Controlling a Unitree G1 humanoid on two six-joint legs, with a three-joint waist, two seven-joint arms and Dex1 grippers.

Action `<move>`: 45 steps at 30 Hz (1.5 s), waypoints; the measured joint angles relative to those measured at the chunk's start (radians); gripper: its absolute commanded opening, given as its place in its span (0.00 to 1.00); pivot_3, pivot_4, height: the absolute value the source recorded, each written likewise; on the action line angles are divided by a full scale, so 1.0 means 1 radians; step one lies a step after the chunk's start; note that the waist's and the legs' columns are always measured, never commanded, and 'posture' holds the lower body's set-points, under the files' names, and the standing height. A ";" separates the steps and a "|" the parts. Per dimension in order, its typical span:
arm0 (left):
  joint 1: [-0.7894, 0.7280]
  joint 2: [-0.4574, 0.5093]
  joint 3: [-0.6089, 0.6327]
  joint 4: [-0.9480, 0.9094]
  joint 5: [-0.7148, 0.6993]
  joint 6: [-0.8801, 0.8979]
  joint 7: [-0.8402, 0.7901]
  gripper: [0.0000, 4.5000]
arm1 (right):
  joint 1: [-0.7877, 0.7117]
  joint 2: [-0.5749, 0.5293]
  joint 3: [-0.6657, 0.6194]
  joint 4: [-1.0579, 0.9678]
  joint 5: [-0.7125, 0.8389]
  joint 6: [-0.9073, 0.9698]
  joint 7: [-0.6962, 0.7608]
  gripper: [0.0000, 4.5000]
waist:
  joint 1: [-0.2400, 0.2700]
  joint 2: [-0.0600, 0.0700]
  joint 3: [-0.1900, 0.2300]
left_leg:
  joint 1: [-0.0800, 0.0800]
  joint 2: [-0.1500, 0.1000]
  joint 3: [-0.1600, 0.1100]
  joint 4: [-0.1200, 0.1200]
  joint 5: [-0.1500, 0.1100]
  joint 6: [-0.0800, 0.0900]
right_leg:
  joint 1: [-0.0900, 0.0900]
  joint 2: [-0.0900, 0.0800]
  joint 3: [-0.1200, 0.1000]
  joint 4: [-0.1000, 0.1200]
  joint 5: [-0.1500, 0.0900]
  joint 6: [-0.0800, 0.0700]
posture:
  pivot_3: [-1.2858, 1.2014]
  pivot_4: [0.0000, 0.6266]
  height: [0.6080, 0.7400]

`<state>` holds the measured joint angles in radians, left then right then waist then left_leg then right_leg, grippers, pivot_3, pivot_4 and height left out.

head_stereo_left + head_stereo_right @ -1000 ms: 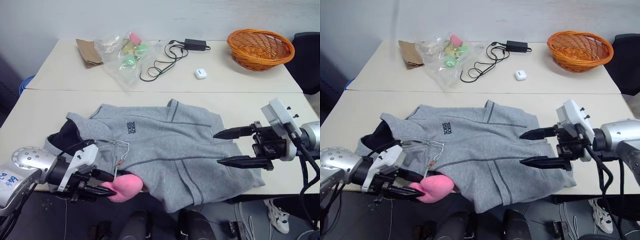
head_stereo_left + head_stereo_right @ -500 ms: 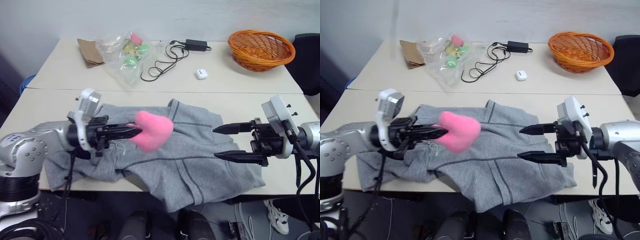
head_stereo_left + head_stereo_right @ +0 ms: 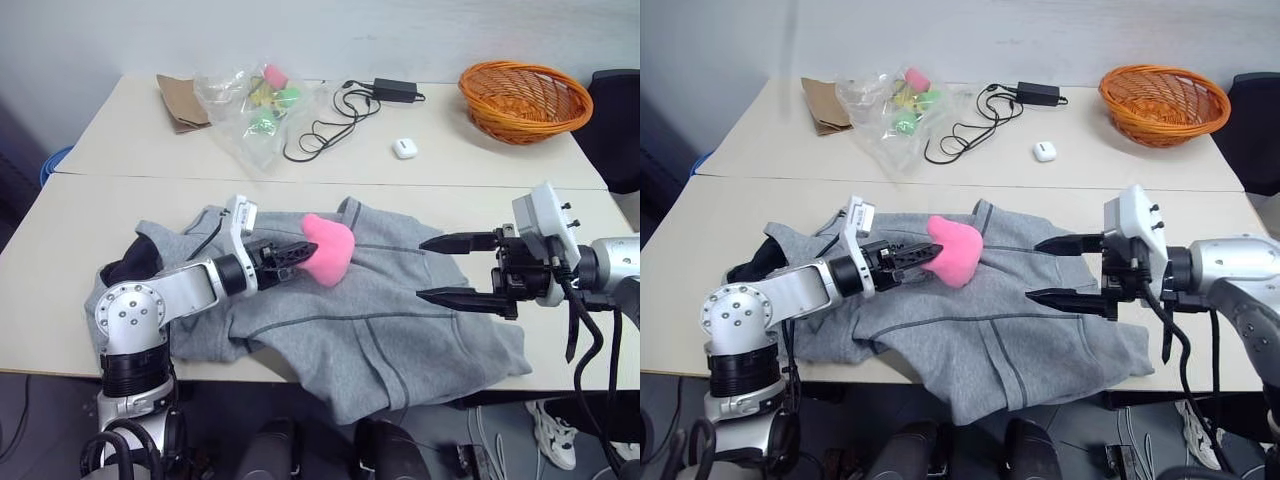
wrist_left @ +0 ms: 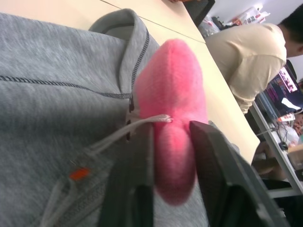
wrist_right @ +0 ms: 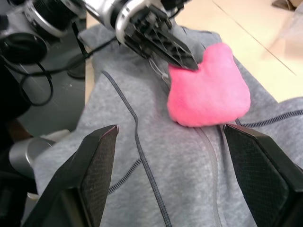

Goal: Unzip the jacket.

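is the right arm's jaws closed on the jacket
No, the right gripper hangs with its jaws wide apart above the jacket, gripping nothing.

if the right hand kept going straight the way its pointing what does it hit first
Most likely the pink plush charm, which lies dead ahead between the right hand's open fingers in its wrist view, held by the left hand. The hand hovers well above the jacket, but it might brush the fleece first; depth is unclear.

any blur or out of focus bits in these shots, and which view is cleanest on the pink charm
Left wrist view: the pink charm sits so close between the left gripper fingers that its plush and the jacket weave look soft. Right wrist view: the charm is crisp, while the right gripper's fingers loom large and slightly soft. Left eye view: evenly lit, basket and cable sharp.
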<state>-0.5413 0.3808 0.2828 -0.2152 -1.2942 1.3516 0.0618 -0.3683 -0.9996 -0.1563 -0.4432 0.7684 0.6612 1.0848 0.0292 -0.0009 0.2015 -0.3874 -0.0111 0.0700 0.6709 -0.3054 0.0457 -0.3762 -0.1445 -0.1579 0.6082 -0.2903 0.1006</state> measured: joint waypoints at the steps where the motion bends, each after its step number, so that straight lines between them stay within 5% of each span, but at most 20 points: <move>1: -0.002 0.026 0.001 0.003 -0.013 0.016 -0.004 0.54 | 0.000 0.006 0.013 0.004 -0.028 -0.018 -0.007 0.82 | -0.001 0.000 0.000 | 0.000 0.000 0.000 0.000 0.000 0.000 | 0.000 0.001 0.000 0.000 0.000 0.000 | 0.52 0.24 1.00; 3: -0.020 0.107 0.004 0.042 -0.038 0.054 -0.045 0.68 | -0.019 0.021 0.076 0.028 -0.148 -0.102 -0.029 0.82 | -0.004 0.000 0.000 | 0.000 0.000 0.001 0.000 0.001 -0.001 | -0.001 0.005 0.001 0.001 0.000 0.000 | 0.52 0.24 1.00; 6: -0.029 0.231 0.016 0.059 -0.040 0.074 -0.135 0.68 | -0.041 0.048 0.157 0.063 -0.294 -0.226 -0.045 0.82 | -0.004 0.000 0.000 | 0.001 0.000 0.001 -0.001 0.001 -0.002 | -0.001 0.006 0.001 0.000 0.000 0.000 | 0.52 0.24 1.00; 10: 0.064 0.499 -0.018 -0.078 0.025 0.026 -0.458 0.68 | -0.085 0.105 0.260 0.119 -0.498 -0.458 -0.064 0.82 | -0.011 -0.001 0.000 | 0.000 0.001 0.003 -0.004 0.000 -0.004 | -0.004 0.009 0.003 -0.002 -0.001 -0.001 | 0.52 0.24 1.00; 14: 0.225 0.729 -0.058 -0.178 0.242 -0.230 -0.833 0.68 | -0.176 0.199 0.365 0.265 -0.705 -0.727 -0.106 0.82 | -0.019 0.000 0.000 | 0.001 0.002 0.008 -0.006 0.000 -0.006 | -0.007 0.011 0.007 -0.002 -0.001 -0.002 | 0.52 0.24 1.00; 22: 0.313 0.854 0.043 -0.157 0.422 -0.536 -1.202 0.68 | -0.410 0.338 0.524 0.616 -1.026 -1.249 -0.225 0.82 | -0.034 -0.001 0.001 | -0.002 0.005 0.015 -0.007 0.001 -0.006 | -0.017 0.013 0.015 0.004 -0.002 -0.004 | 0.52 0.24 1.00; 27: 0.313 0.859 0.088 -0.106 0.463 -0.565 -1.237 0.68 | -0.553 0.409 0.612 0.858 -1.247 -1.554 -0.382 0.82 | -0.047 -0.001 0.001 | -0.002 0.006 0.019 -0.007 0.001 -0.006 | -0.020 0.013 0.019 0.008 -0.003 -0.005 | 0.52 0.24 1.00; 35: 0.311 0.852 0.110 -0.105 0.474 -0.556 -1.207 0.68 | -0.649 0.515 0.673 1.063 -1.450 -1.711 -0.595 0.82 | -0.061 -0.003 0.002 | -0.002 0.007 0.020 -0.007 0.001 -0.006 | -0.022 0.013 0.024 0.012 -0.004 -0.008 | 0.52 0.24 1.00; 38: 0.311 0.849 0.112 -0.125 0.474 -0.553 -1.191 0.69 | -0.677 0.540 0.696 1.119 -1.490 -1.720 -0.643 0.69 | -0.061 -0.003 0.002 | -0.002 0.007 0.020 -0.006 0.001 -0.006 | -0.022 0.013 0.024 0.012 -0.005 -0.008 | 0.52 0.24 1.00; 45: 0.310 0.842 0.112 -0.125 0.484 -0.558 -1.169 0.69 | -0.687 0.546 0.701 1.161 -1.502 -1.733 -0.681 0.16 | -0.061 -0.003 0.001 | -0.002 0.007 0.020 -0.006 0.001 -0.006 | -0.022 0.013 0.025 0.012 -0.005 -0.008 | 0.52 0.24 1.00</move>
<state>-0.2310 1.2232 0.3949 -0.3403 -0.8106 0.7937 -1.1069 -1.0552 -0.4540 0.5449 0.7176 -0.7332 -1.0714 0.4042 -0.0315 -0.0040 0.2030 -0.3891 -0.0042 0.0899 0.6646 -0.3046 0.0398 -0.3980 -0.1310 -0.1324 0.6204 -0.2950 0.0923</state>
